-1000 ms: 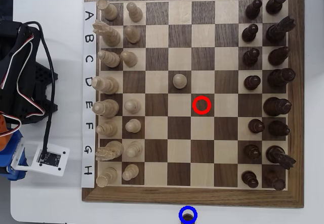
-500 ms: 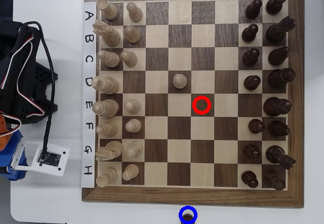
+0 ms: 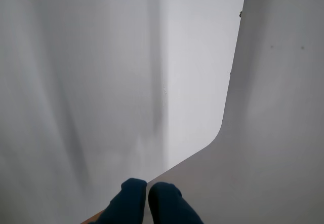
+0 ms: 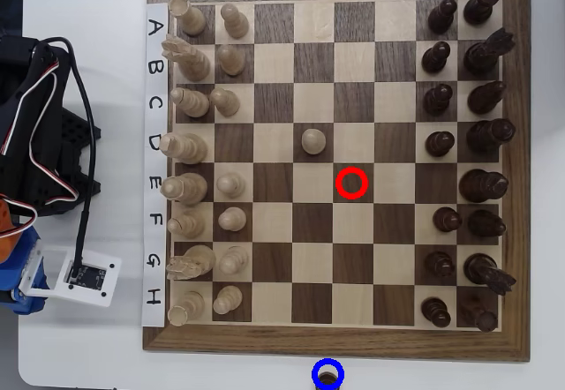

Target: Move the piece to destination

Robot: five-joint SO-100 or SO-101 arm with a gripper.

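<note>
The dark pawn (image 4: 328, 375) stands inside the blue ring (image 4: 328, 362), on the white table (image 4: 115, 355) just off the chessboard (image 4: 335, 344) at the table's bottom edge in the overhead view. In the wrist view the gripper (image 3: 147, 192) shows its fingers pressed together, empty, above the table's rounded corner.
</note>
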